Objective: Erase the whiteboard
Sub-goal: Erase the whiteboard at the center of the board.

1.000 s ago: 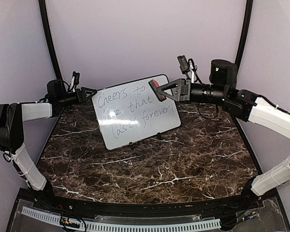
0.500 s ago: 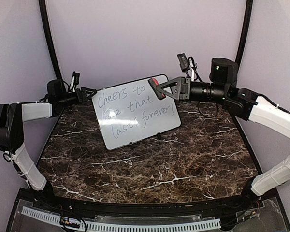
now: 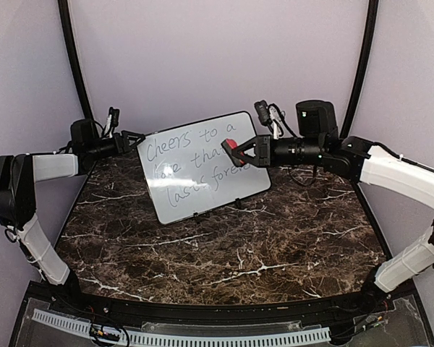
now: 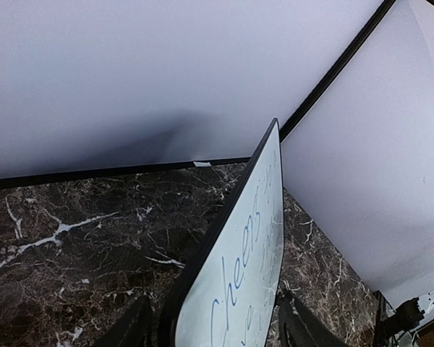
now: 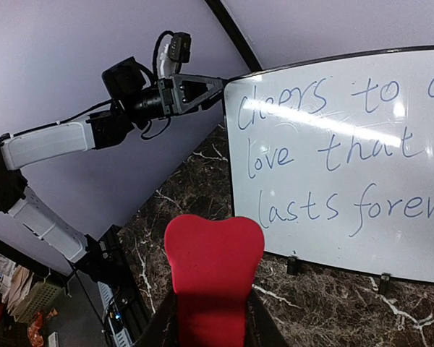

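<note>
Starting big: marble-pattern desk [image 3: 224,253], with the whiteboard [image 3: 202,173] standing tilted on its small feet at back, left of centre. All three lines of marker writing [image 5: 333,152] are intact. Left arm [image 3: 54,168] reaches in from the left, and right arm [image 3: 390,173] comes across from the right. Red eraser [image 3: 233,143] hangs in front of the board's upper right area. We can't confirm contact, and the right wrist view suggests it sits short of the surface. Step in hand, we judge: getting the eraser onto the board for a first wipe. To do it well, we press the pad flat, sweep along each line, and go light so the board doesn't tip back. Left jaws are partly open, straddling the board's left edge and not yet closed on it. Right jaws are clenched tight on the eraser.
</note>
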`<act>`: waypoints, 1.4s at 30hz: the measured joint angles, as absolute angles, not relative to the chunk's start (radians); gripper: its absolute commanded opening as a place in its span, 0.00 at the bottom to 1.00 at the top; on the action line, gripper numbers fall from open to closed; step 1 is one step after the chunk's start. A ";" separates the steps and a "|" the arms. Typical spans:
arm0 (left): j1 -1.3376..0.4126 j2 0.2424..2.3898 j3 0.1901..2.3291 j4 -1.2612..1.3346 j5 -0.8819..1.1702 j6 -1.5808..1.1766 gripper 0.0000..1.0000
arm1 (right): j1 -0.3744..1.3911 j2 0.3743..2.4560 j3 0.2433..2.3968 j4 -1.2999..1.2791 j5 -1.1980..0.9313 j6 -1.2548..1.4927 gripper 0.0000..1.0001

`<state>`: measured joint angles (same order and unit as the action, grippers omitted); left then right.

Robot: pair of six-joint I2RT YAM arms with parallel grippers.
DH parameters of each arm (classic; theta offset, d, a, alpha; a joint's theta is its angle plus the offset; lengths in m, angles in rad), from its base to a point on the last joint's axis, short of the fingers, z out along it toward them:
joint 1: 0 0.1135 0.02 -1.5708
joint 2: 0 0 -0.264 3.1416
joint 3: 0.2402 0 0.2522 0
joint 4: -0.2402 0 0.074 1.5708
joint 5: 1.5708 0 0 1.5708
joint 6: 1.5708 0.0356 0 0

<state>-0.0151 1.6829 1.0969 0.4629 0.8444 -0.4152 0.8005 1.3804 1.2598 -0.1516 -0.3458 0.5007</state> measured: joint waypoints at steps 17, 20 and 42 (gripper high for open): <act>-0.015 1.702 1.097 0.479 0.868 -0.416 0.40 | 0.808 1.430 1.208 -0.162 -0.293 0.458 0.12; -0.015 1.716 1.104 0.480 0.885 -0.418 0.43 | 0.811 1.425 1.206 -0.164 -0.290 0.458 0.11; -0.015 1.872 1.301 0.347 0.996 -0.355 0.38 | 0.838 1.414 1.203 -0.164 -0.264 0.466 0.11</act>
